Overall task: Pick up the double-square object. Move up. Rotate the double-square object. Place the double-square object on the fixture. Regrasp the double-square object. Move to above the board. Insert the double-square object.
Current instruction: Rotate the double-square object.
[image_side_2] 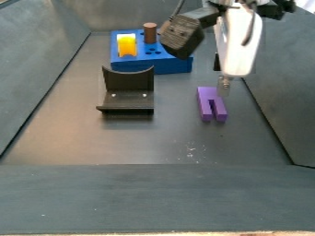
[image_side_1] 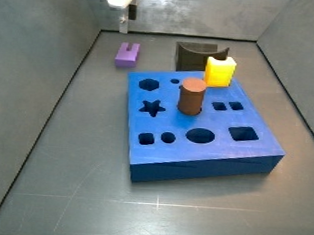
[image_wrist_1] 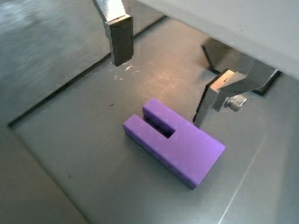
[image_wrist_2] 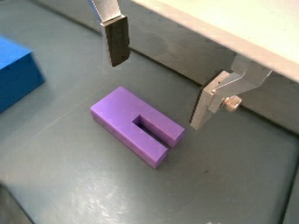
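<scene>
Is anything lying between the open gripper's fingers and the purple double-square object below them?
Nothing. In both wrist views the gripper hangs open above the double-square object, with bare grey floor right around the piece.

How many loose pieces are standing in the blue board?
2: a yellow block at the blue board's far edge and a brown cylinder nearer its middle. The open gripper hangs above the purple block on the floor.

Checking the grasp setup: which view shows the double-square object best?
Both wrist views: the double-square object is large near the middle of the frame, slot plain, lying on the floor below the open end effector. In a side view it is smaller but clear, slot visible. In a side view it is tiny and far.
</scene>
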Robot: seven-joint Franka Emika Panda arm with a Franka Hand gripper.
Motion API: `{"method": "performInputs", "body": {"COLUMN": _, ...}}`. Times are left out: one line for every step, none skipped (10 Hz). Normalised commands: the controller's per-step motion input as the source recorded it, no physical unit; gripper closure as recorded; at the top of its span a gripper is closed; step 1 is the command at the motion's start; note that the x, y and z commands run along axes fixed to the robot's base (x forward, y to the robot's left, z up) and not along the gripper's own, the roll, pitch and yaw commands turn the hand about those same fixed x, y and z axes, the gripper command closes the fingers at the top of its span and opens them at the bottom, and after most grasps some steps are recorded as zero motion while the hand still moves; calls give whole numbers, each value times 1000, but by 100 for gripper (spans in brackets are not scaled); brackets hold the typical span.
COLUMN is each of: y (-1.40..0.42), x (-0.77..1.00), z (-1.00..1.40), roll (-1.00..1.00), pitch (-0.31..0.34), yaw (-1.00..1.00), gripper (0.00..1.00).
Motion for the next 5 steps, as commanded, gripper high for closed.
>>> {"method": "performInputs", "body": {"y": 3, "x": 45, "z": -56, "roll": 3, "pitch": -5, "yaw": 1000, "gripper": 0}}
{"method": "performInputs", "body": {"y": 3, "x": 45, "z": -55, "roll": 4, "pitch": -5, "yaw": 1000, "gripper": 0}}
{"method": "performInputs", "body": {"y": 3, "x": 45, "z": -55, "roll": 4, "pitch": -5, "yaw": 1000, "gripper": 0}}
{"method": "performInputs", "body": {"y": 3, "x": 45, "z": -55, "roll": 4, "pitch": -5, "yaw": 1000, "gripper": 0}}
{"method": "performInputs", "body": {"y": 3, "x": 45, "z": -54, "roll": 4, "pitch": -6, "yaw": 1000, "gripper": 0}}
